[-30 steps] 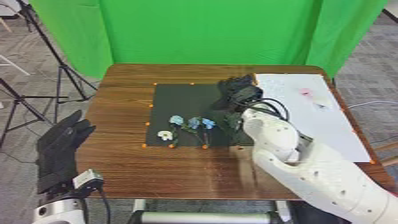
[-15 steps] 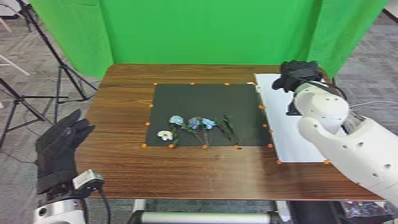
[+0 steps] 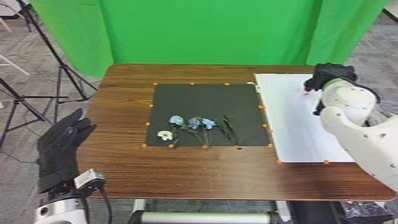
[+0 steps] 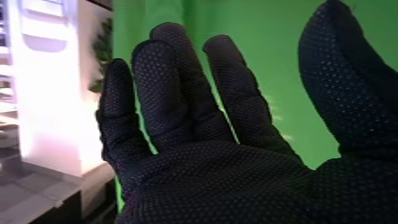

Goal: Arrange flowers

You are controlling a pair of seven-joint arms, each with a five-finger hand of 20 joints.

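Observation:
My right hand (image 3: 330, 75) is over the far right part of the white sheet (image 3: 306, 125), beside a small pink flower (image 3: 310, 92) partly hidden by it. In the right wrist view the right hand (image 4: 218, 175) is open, fingers straight and thumb apart, holding nothing. My left hand (image 3: 64, 142) is open off the table's left side. On the black sheet (image 3: 204, 97) lie a white flower (image 3: 165, 135), a blue flower (image 3: 176, 120), two more blue blooms (image 3: 201, 122) close together, and a green stem (image 3: 229, 129) to their right.
Orange dots mark the edges of both sheets on the brown table (image 3: 178, 175). A green curtain (image 3: 204, 35) hangs behind the table. Black tripod legs (image 3: 67, 75) stand on the floor at the left.
The right hand has moved from the black sheet's far right corner rightward across the white sheet, uncovering the green stem. The left hand has barely moved, and the flowers on the black sheet lie as before.

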